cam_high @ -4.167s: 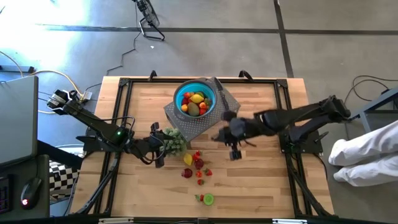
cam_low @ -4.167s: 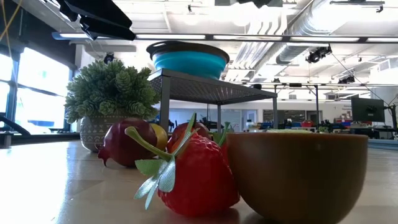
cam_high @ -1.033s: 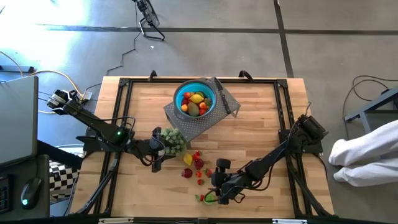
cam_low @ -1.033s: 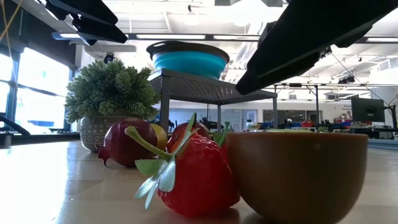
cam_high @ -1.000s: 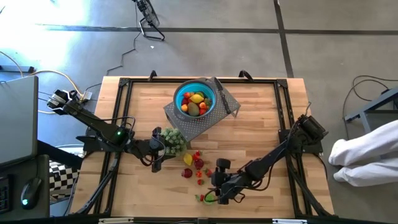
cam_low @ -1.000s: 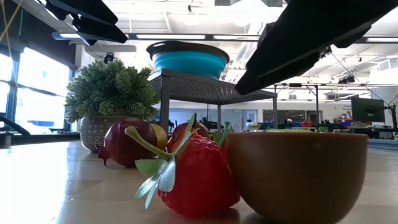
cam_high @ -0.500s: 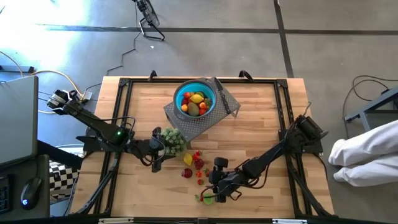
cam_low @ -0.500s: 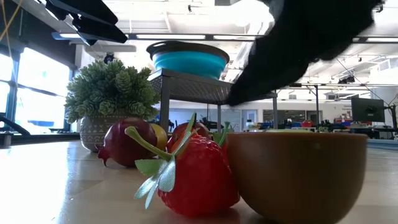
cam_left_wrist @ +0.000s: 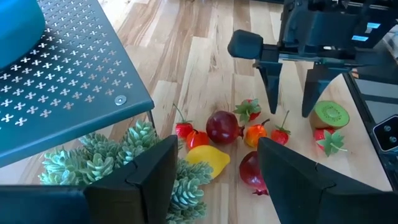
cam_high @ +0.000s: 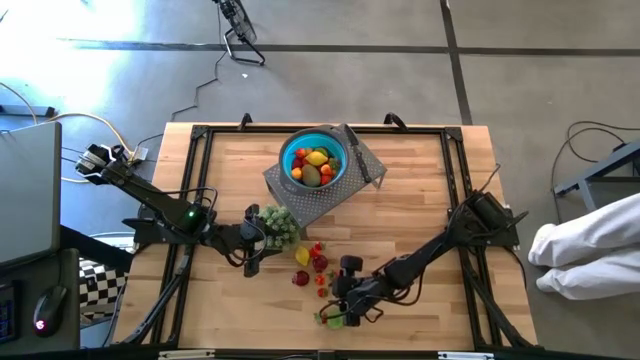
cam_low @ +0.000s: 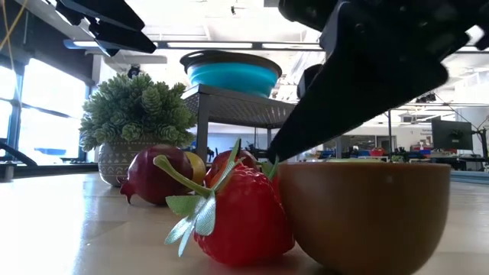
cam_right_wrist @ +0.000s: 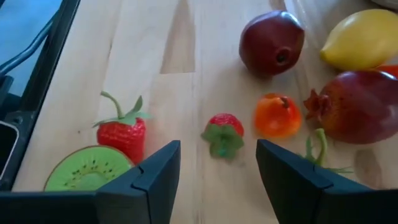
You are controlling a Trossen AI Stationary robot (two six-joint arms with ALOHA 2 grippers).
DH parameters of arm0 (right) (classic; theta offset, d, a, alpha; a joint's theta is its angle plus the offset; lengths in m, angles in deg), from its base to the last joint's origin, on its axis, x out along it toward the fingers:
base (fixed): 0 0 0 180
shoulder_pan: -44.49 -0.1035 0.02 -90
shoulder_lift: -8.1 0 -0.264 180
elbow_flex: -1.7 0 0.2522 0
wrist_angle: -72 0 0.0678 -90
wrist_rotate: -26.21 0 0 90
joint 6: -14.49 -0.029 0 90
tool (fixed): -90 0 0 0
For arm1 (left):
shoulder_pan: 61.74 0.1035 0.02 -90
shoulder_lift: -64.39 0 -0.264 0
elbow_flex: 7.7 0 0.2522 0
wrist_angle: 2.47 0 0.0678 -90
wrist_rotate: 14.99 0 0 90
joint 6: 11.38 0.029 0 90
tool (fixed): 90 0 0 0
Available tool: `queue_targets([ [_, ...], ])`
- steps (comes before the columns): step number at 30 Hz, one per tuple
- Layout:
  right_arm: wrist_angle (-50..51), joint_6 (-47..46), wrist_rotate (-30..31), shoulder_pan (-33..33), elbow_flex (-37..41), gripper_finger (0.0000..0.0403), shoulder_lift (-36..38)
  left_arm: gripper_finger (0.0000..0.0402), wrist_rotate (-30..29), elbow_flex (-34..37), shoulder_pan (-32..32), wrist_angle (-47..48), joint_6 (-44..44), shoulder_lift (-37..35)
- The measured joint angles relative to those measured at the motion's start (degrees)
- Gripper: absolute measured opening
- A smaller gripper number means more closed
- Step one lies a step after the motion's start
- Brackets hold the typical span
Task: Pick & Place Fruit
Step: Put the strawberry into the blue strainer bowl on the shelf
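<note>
**Right gripper lowered over the loose fruit**

In the low view the right arm is seen only as a dark mass, cut off by the frame. The left gripper (cam_high: 252, 243) is held with fingers apart beside the potted plant (cam_high: 279, 225), gripping nothing. The right gripper (cam_high: 343, 302) is stretched low toward the table's near edge, fingers parted, empty, above a small strawberry (cam_right_wrist: 222, 132) and beside the kiwi half (cam_high: 334, 320). Since half a second ago it has been shifted slightly leftward. More fruit (cam_high: 312, 166) is lying in the blue bowl (cam_high: 340, 160).
</note>
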Motion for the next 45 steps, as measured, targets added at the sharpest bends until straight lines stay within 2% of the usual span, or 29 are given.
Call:
queue_targets([
  [12, 0.62, 0.05, -1.7, 0.78, 0.01, 0.016, -0.87, 0.0218, 0.04, 0.0, 0.0, -0.02, -0.02, 0.0],
  [32, -1.62, -0.01, -1.77, 1.17, 0.0, 0.0128, -2.45, 0.0218, 0.13, 0.0, -0.02, 0.11, 0.0, 0.0],
  [45, -1.81, -0.33, -1.79, 1.17, 0.0, 0.0064, -2.45, 0.0218, 0.14, 0.0, 0.0, 0.11, 0.0, 0.0],
])
